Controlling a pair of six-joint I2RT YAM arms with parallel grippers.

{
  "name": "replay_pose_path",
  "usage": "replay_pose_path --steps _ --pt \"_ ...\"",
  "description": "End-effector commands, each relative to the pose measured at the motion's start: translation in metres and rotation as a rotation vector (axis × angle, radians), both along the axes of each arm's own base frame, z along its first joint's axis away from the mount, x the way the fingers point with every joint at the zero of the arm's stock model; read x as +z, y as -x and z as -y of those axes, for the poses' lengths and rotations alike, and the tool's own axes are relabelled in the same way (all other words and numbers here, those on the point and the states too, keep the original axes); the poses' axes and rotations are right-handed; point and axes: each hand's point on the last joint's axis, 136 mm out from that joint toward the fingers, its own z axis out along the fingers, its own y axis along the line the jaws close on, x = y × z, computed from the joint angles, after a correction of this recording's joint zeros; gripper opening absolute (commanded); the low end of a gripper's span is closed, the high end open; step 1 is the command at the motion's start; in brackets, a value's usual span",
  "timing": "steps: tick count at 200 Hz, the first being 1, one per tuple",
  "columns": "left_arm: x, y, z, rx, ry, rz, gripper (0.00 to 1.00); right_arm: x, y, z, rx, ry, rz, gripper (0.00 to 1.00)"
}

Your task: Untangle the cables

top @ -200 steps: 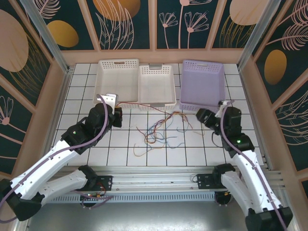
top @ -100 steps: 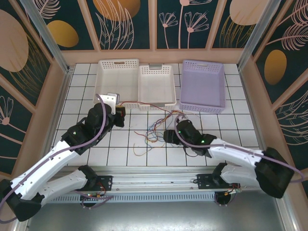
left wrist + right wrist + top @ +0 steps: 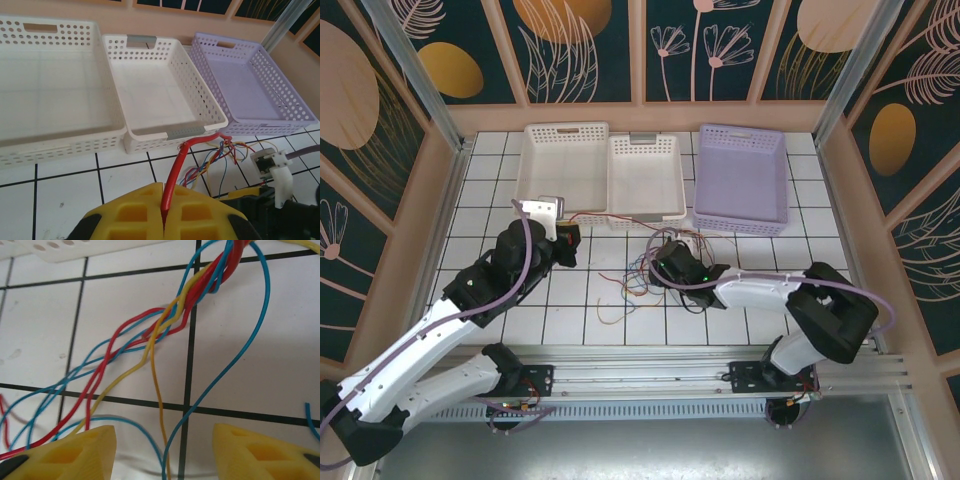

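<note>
Likely touching none, right hand (image 3: 165, 442) gapes wide over cables (image 3: 192, 292).

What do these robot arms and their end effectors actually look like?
The left arm and right arm are white shells with black joints, each trailing a purple-grey cable. The left end effector and right end effector have chunky yellow fingers.
</note>
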Motion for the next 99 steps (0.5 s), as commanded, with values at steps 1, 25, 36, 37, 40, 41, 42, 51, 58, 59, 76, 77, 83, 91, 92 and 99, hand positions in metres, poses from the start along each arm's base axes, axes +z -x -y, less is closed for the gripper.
replay_pose_path --steps 1,25,36,37,40,41,42,51,58,59,76,77,83,91,92,99 --pt "0.010 0.000 -0.002 0.009 0.039 0.023 0.00 0.000 -0.004 0.003 -0.034 0.024 0.031 0.50" --pt "0.011 0.000 -0.005 0.016 0.033 0.030 0.00 -0.006 -0.001 0.008 -0.038 0.027 0.030 0.48" --pt "0.012 0.000 -0.005 0.018 0.035 0.034 0.00 -0.010 -0.001 0.006 -0.029 0.029 0.023 0.47" --pt "0.012 0.000 -0.005 0.017 0.034 0.033 0.00 -0.011 -0.001 0.006 -0.027 0.029 0.021 0.47" --pt "0.011 0.000 -0.005 0.018 0.035 0.033 0.00 -0.013 -0.001 0.005 -0.023 0.031 0.017 0.47" --pt "0.011 0.000 -0.005 0.018 0.035 0.032 0.00 -0.013 -0.001 0.004 -0.022 0.031 0.017 0.47" --pt "0.011 0.000 -0.005 0.017 0.036 0.032 0.00 -0.014 -0.001 0.004 -0.021 0.033 0.015 0.47" --pt "0.011 0.000 -0.004 0.017 0.039 0.032 0.00 -0.019 0.000 0.000 -0.011 0.041 0.005 0.45" --pt "0.011 0.000 -0.004 0.016 0.042 0.033 0.00 -0.022 0.000 -0.003 -0.004 0.050 0.002 0.44" --pt "0.011 0.000 -0.004 0.016 0.042 0.033 0.00 -0.023 0.000 -0.003 -0.004 0.052 0.002 0.44" --pt "0.011 0.000 -0.003 0.013 0.045 0.032 0.00 -0.028 -0.001 -0.007 0.003 0.069 -0.001 0.40" --pt "0.010 0.000 -0.003 0.013 0.044 0.031 0.00 -0.029 -0.001 -0.008 0.003 0.070 -0.001 0.40" --pt "0.011 0.000 -0.003 0.014 0.045 0.033 0.00 -0.030 -0.002 -0.008 0.003 0.075 -0.001 0.38" --pt "0.011 0.000 -0.003 0.015 0.045 0.033 0.00 -0.031 -0.002 -0.007 -0.005 0.084 -0.001 0.34" --pt "0.011 0.000 -0.003 0.015 0.046 0.033 0.00 -0.031 -0.002 -0.007 -0.006 0.085 -0.001 0.33" --pt "0.012 0.000 -0.004 0.015 0.044 0.035 0.00 -0.031 -0.003 -0.006 -0.013 0.089 0.004 0.29"
